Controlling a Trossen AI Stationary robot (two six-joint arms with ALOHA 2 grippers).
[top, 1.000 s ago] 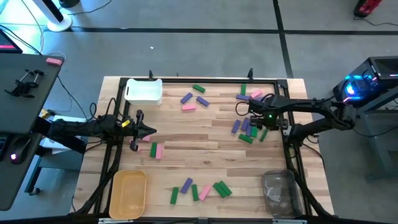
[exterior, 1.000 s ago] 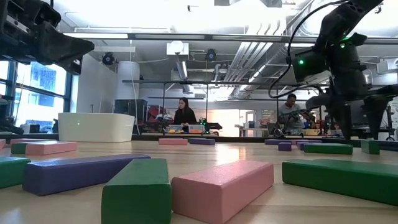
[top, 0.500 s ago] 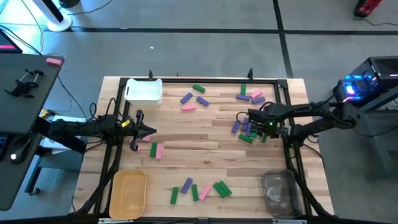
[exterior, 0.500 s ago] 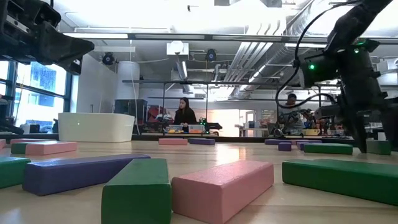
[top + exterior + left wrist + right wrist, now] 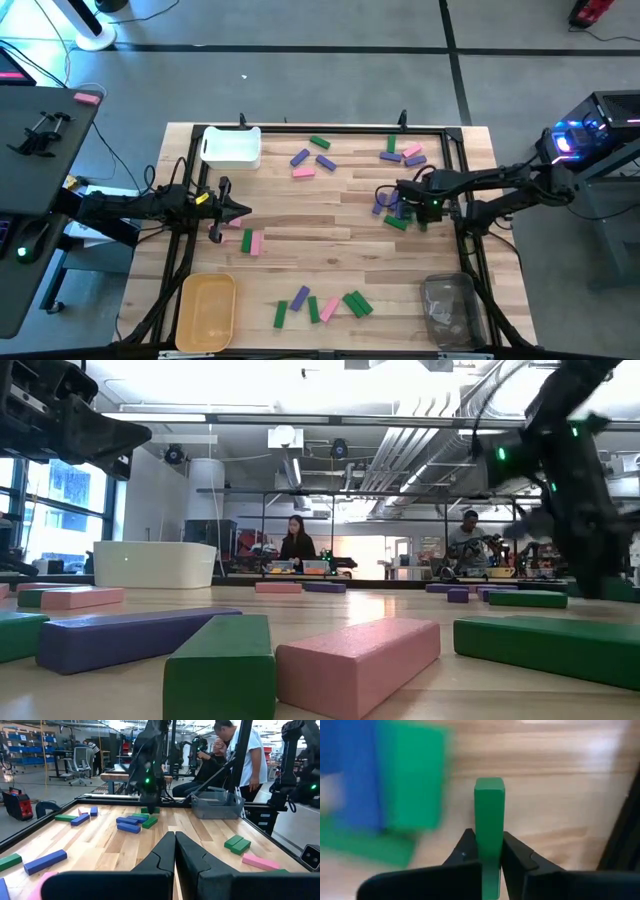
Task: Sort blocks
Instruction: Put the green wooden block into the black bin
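Green, purple and pink blocks lie flat on the wooden table in groups: far right (image 5: 400, 153), far middle (image 5: 312, 158), near middle (image 5: 320, 305), and a cluster (image 5: 392, 208) under my right arm. My right gripper (image 5: 421, 207) points down beside that cluster, shut on a green block (image 5: 489, 805). At the table's left side my left gripper (image 5: 240, 210) hovers level with its fingers (image 5: 175, 851) shut on nothing. Two pink blocks (image 5: 252, 242) lie just near of it. My right gripper pinches the green block's two long sides (image 5: 489, 846) between its two fingers (image 5: 466, 851), from above, pointing down. The fingers lie across the bar, which stands on edge, and most of its length sticks out to one side. Whether it is clear of the table, I cannot tell.
A white bin (image 5: 232, 147) stands at the far left, a yellow bin (image 5: 207, 310) at the near left and a clear bin (image 5: 448, 310) at the near right. A black frame (image 5: 468, 160) borders the table. People sit at desks in the room beyond.
My right gripper has moved toward the table's near edge, to the right end of the block cluster, still pointing down.
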